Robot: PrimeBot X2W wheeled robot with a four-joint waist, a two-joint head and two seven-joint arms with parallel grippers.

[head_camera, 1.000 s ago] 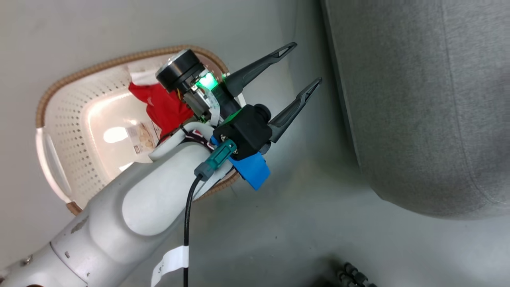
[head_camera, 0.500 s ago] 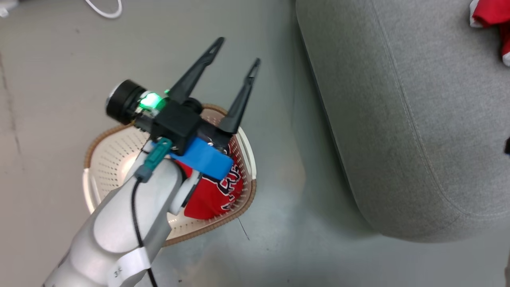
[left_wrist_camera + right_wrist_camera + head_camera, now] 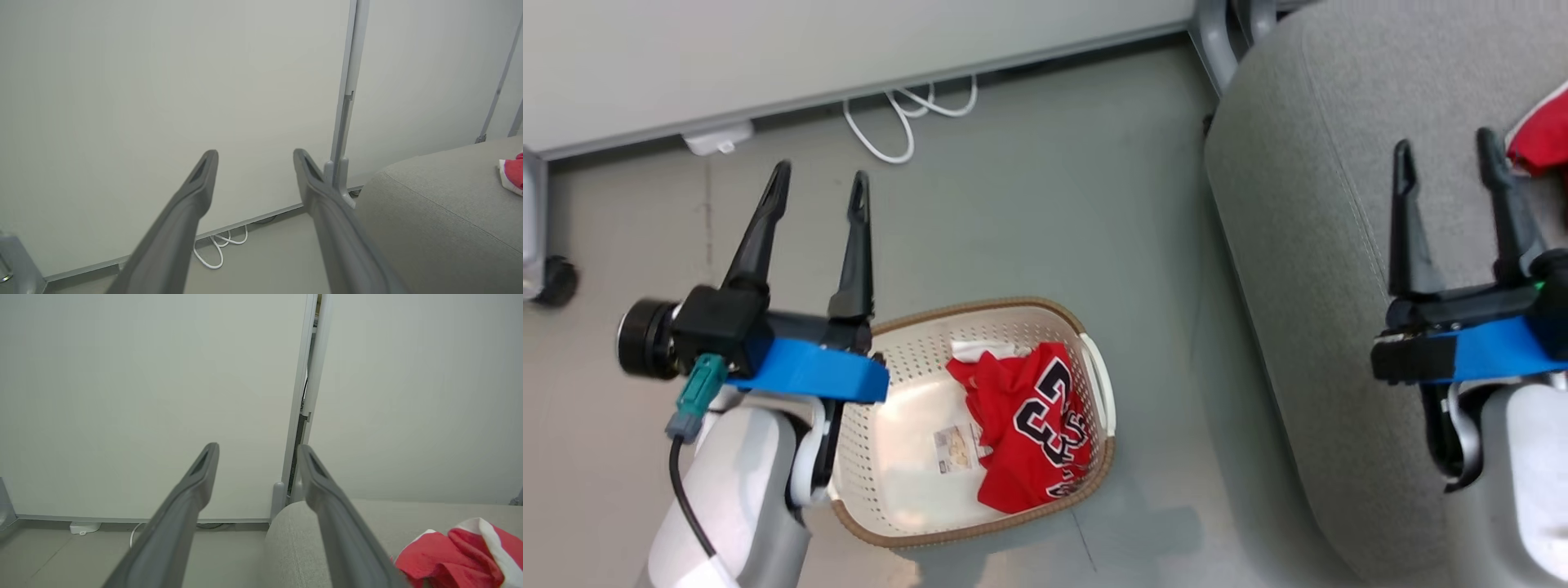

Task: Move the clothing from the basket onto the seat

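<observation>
A red jersey with black "23" lies crumpled in the right half of the cream basket on the floor. Red shorts with a white stripe lie on the grey seat at the right. My left gripper is open and empty, held above the floor to the left of the basket, fingers pointing toward the wall. Over the seat my right gripper is open and empty, just left of the shorts.
A white wall panel runs along the top, with a white cable and a small white box at its base. A grey metal post stands by the seat's far corner. A dark caster sits at far left.
The head camera has swung, so the whole picture shifted. My left gripper, earlier over the basket, now stands left of it. The right gripper has come into view.
</observation>
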